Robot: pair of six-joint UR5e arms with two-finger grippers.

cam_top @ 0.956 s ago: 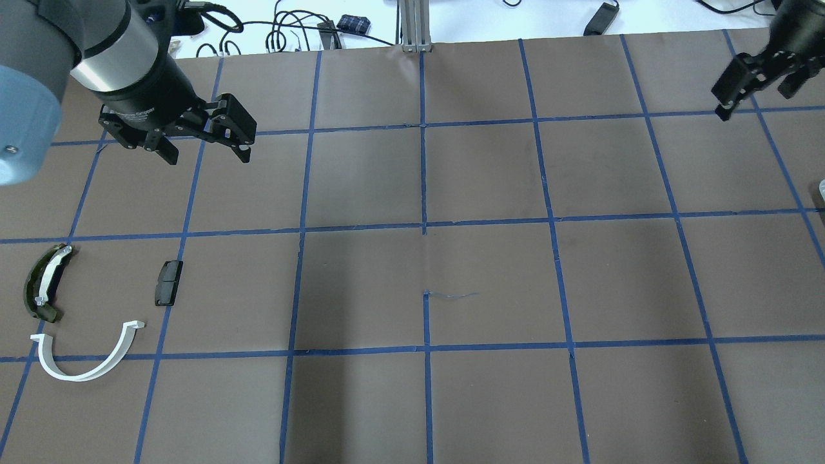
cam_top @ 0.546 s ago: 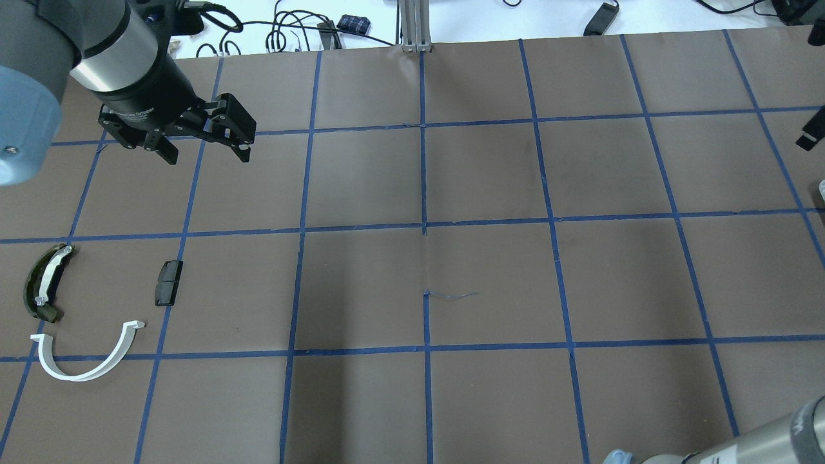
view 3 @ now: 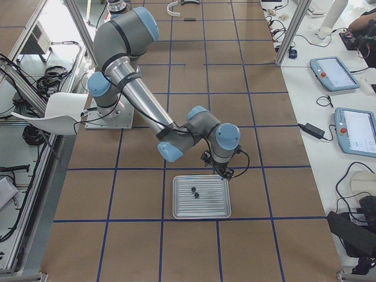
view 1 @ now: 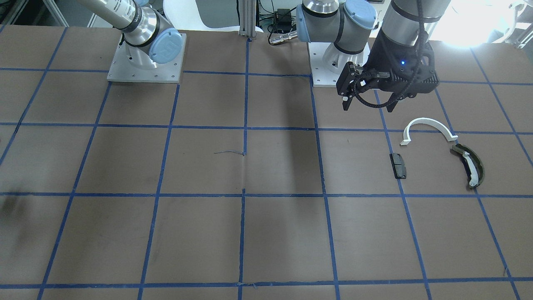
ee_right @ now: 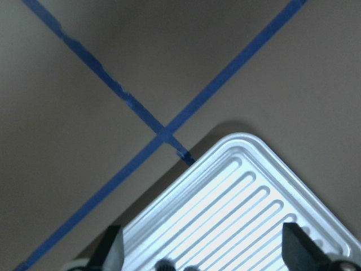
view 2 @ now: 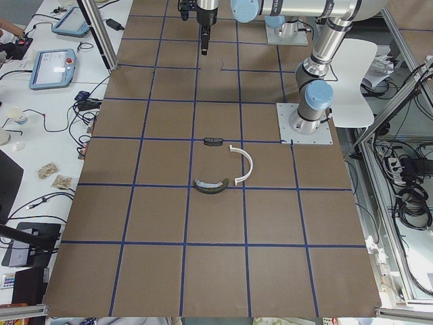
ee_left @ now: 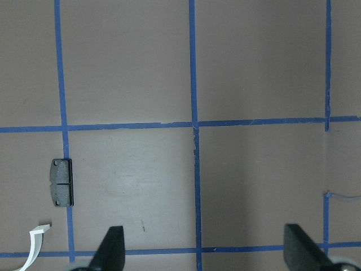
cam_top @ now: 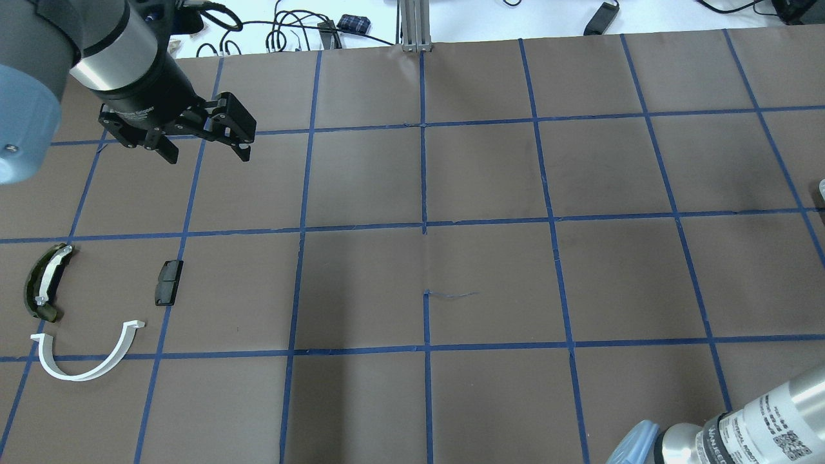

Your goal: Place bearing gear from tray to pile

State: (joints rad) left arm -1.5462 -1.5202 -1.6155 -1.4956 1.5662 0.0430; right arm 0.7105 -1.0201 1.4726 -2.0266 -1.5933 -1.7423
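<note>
Surface [cam_top: 490, 180] L end: arc [cam_top: 116, 356] nearest robot, curved piece [cam_top: 44, 282] L of block [cam_top: 168, 282]; R end: tray [view 3: 205, 207] w/ 2 parts [view 3: 192, 189] inside

I see a brown table [cam_top: 490, 180] with a blue tape grid. Lower left of overhead: white arc [cam_top: 67, 376], olive curved piece [cam_top: 40, 283] with white strip, black block [cam_top: 169, 282]. Tray [view 3: 205, 207] silver, ribbed.
</note>
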